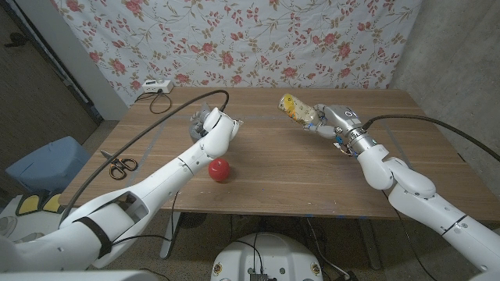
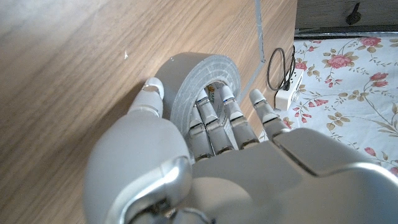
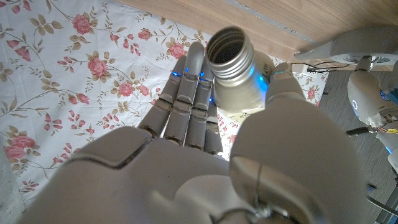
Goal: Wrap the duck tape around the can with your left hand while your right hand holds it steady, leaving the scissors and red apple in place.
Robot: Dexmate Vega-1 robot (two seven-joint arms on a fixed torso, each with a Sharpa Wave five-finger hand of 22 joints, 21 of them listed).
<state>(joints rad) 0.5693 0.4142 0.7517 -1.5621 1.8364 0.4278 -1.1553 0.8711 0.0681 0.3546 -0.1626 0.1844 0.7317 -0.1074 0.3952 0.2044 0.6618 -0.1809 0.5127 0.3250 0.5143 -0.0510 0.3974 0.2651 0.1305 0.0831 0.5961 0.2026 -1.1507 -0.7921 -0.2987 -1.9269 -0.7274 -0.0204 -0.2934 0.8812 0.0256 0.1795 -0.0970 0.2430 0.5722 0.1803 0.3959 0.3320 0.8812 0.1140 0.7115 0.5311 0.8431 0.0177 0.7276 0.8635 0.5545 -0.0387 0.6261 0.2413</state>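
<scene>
The left hand (image 1: 216, 127) is closing on the tape roll (image 2: 202, 81) and the right hand (image 1: 332, 121) grips the can (image 1: 294, 108), well apart; a loose grip may let the tilted can slip.

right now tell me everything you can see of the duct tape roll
The duct tape roll is a wide grey ring, matte and cloth-like, with a paler inner core. The left hand is closing on it: several fingers reach into its hole and the thumb is at its outer face. In the head view it sits at that hand over the far left part of the wooden table.
</scene>
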